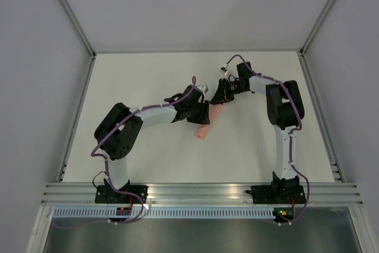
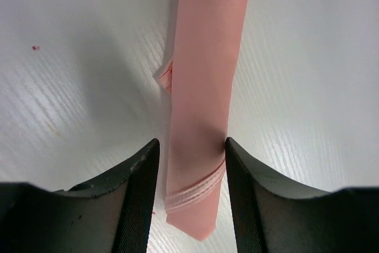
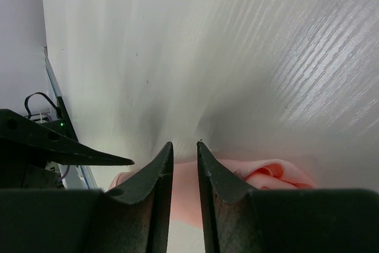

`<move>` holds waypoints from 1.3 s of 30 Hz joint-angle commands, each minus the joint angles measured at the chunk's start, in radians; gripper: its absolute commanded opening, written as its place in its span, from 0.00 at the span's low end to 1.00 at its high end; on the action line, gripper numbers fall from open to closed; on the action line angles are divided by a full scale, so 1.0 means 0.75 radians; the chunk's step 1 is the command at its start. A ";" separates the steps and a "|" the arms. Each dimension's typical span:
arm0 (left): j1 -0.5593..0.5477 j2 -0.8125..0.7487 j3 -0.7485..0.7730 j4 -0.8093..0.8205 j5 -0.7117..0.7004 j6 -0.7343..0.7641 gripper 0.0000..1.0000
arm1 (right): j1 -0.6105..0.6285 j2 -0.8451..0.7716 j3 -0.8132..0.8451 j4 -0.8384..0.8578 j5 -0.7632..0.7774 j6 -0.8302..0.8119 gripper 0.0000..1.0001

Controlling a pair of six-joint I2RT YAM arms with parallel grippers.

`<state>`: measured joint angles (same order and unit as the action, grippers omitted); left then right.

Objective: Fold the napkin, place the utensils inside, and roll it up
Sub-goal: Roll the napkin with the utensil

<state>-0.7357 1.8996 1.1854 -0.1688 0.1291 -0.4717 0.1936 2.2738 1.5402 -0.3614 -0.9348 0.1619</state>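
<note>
The left hand (image 2: 191, 146) stands with its fingers (image 2: 139, 194) apart, astride the napkin (image 2: 204, 81) close to one end. One finger touches the roll's edge and the other sits just beside it, with a sliver of table showing between, so nothing is clamped. The napkin is a tight, narrow pink roll lying flat on the table, with a stitched hem wrapping that end and a small corner of cloth poking out from one side. At the roll's other end is the right hand (image 3: 184, 146), its fingers nearly together with only a slim gap. Pink cloth shows in that gap and bunches in soft folds beside it — whether the fingers pinch it I cannot tell. From above, the two arms reach in from opposite sides of the napkin. Around the napkin the table (image 1: 148, 75) is white and matte with a fine ribbed grain — pale grey walls (image 1: 35, 57) close it in beyond, and a metal rail (image 1: 201, 191) runs along the edge by the arm bases.
</note>
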 commanded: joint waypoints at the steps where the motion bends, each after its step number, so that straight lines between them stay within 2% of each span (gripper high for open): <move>1: -0.003 -0.129 -0.036 0.045 -0.072 0.077 0.54 | -0.002 0.053 0.033 -0.052 0.126 -0.032 0.29; 14: -0.003 -0.267 -0.047 0.045 -0.086 0.095 0.54 | 0.002 0.018 0.118 -0.062 0.017 -0.011 0.31; 23: -0.001 -0.281 -0.051 0.049 -0.060 0.097 0.54 | 0.000 -0.037 0.276 0.089 -0.150 0.203 0.37; 27: -0.003 -0.307 -0.063 0.047 -0.043 0.095 0.54 | -0.007 -0.101 0.296 0.159 -0.132 0.259 0.38; 31: -0.003 -0.391 -0.092 0.013 -0.057 0.093 0.54 | -0.070 -0.278 0.243 0.157 -0.116 0.257 0.39; 35: -0.001 -0.548 -0.116 -0.069 -0.086 0.089 0.55 | -0.174 -0.487 0.143 0.063 -0.108 0.153 0.41; 39: 0.003 -0.706 -0.161 -0.133 -0.107 0.095 0.56 | -0.327 -0.677 0.070 -0.255 -0.089 -0.172 0.43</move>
<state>-0.7353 1.4731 1.0885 -0.2157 0.0757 -0.4488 0.0216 1.8839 1.6203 -0.3729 -1.0042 0.2001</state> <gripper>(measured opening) 0.552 0.428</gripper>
